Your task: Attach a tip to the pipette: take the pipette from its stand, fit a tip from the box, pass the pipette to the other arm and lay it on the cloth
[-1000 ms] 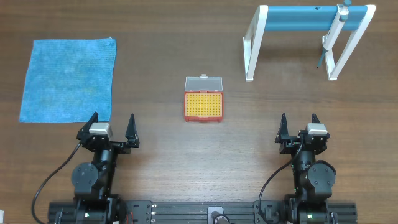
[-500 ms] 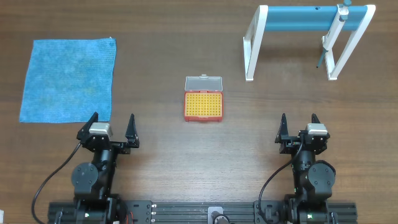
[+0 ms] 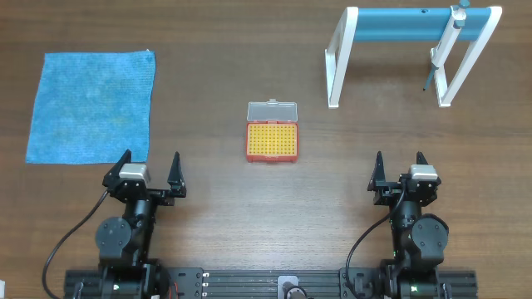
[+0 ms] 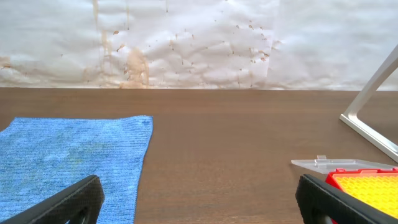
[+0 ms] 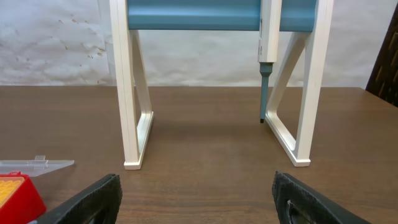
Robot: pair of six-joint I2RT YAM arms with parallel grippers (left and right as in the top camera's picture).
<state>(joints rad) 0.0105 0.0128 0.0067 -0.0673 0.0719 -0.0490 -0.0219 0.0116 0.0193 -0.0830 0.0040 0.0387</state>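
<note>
The pipette (image 3: 440, 50) hangs upright at the right end of the white and blue stand (image 3: 337, 62), at the table's back right; in the right wrist view the pipette (image 5: 266, 59) hangs between the stand's legs (image 5: 130, 93). The tip box (image 3: 272, 133), red with yellow tips and its clear lid folded back, sits mid-table. The blue cloth (image 3: 91, 106) lies flat at the left. My left gripper (image 3: 150, 172) is open near the front edge, just in front of the cloth's near right corner. My right gripper (image 3: 398, 169) is open near the front right, well short of the stand.
Bare brown wood stretches between the box, the cloth and the stand. A pale papered wall (image 4: 199, 43) closes off the table's far side. In the left wrist view the cloth (image 4: 62, 162) and the tip box (image 4: 367, 186) lie ahead to either side.
</note>
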